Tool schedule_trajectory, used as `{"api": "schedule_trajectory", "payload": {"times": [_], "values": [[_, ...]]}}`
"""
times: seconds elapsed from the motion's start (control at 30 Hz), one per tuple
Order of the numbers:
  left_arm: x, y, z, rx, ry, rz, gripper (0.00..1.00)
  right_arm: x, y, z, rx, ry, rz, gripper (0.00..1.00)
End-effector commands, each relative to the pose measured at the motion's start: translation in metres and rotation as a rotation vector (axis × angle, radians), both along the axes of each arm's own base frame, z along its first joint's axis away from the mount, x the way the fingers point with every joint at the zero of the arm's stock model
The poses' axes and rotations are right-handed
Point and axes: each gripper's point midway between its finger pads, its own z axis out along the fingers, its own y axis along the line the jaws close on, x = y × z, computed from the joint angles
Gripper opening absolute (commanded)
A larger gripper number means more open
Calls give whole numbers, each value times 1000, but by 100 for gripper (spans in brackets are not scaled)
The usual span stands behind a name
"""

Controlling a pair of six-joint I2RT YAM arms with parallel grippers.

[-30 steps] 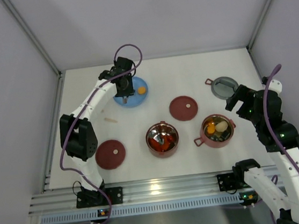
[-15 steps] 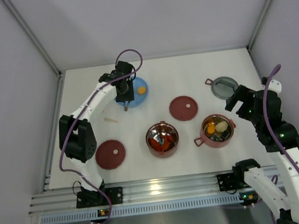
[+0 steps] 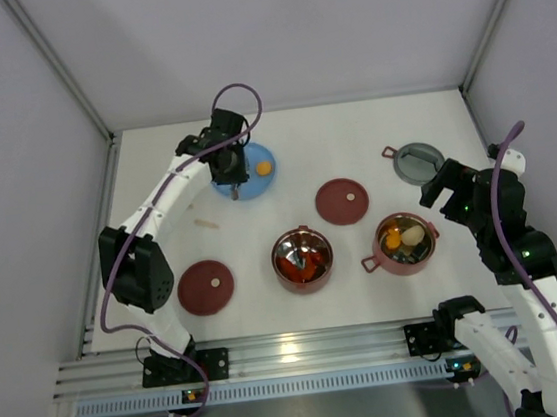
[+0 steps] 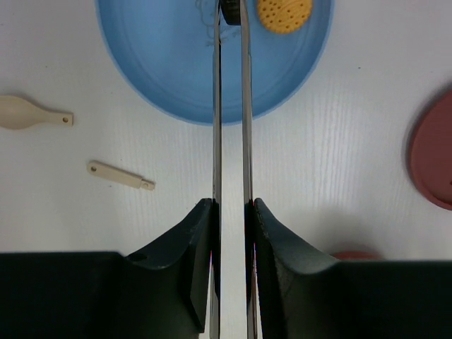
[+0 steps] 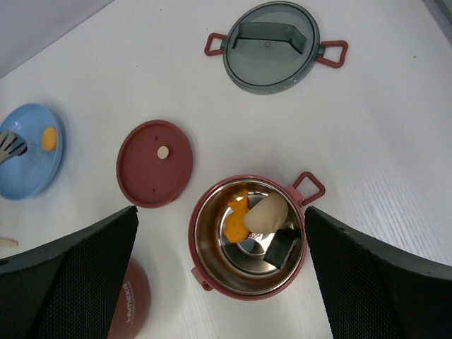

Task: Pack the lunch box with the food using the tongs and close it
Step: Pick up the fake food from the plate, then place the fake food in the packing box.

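Observation:
My left gripper (image 4: 233,205) is shut on the silver tongs (image 4: 244,106). Their two thin arms run nearly parallel out over a light-blue plate (image 4: 162,63), and a small dark piece (image 4: 229,8) sits at their tips. A round orange piece (image 4: 284,13) lies on the plate beside them. One lunch box bowl (image 3: 302,258) holds red food. The other bowl (image 5: 248,236) holds orange, beige and black pieces. My right gripper (image 5: 220,212) hangs open above that bowl, holding nothing. From above, the left gripper (image 3: 231,164) is over the plate (image 3: 254,183).
Two maroon disc lids (image 3: 342,201) (image 3: 206,286) lie flat on the table. The grey red-handled top lid (image 3: 419,162) rests at the back right. A small pale spoon (image 4: 21,111) and a pale stick (image 4: 120,175) lie left of the plate. White walls enclose the table.
The tongs' arms have drawn closer together in the left gripper, which has shifted slightly over the plate. The right arm has not moved.

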Motion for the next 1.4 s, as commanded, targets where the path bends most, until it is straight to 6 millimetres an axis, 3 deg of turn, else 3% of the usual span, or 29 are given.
{"api": "schedule_trajectory", "payload": {"times": [0.0, 0.1, 0.2, 0.27, 0.3, 0.4, 0.53, 0.7, 1.0, 1.13, 1.37], "values": [[-3, -22, 71, -87, -160, -63, 0, 1, -3, 7, -6, -26, -10, 100], [-16, -45, 93, -121, -185, -157, 0, 1, -3, 8, -4, -28, -13, 99], [-44, -89, 116, -168, -205, -313, 0, 1, -4, 7, -6, -26, -14, 99], [-59, -107, 127, -187, -222, -382, 0, 1, -4, 7, -7, -28, -15, 99], [-76, -126, 129, -204, -217, -457, 0, 1, -4, 7, -6, -25, -16, 100], [-108, -155, 135, -247, -210, -577, 0, 1, -5, 7, -8, -23, -18, 99], [-149, -183, 136, -307, -167, -717, 1, 1, -5, 7, -9, -23, -19, 99], [-190, -205, 118, -305, -100, -849, 3, 1, -5, 5, -8, -21, -22, 99], [-238, -221, 84, -254, -8, -966, 10, 0, -5, 5, -5, -21, -23, 99], [-246, -226, 75, -245, 15, -991, 11, 0, -5, 3, -3, -17, -23, 99], [-240, -231, 60, -226, 26, -960, 16, -1, -5, 2, -5, -17, -23, 99]]}}
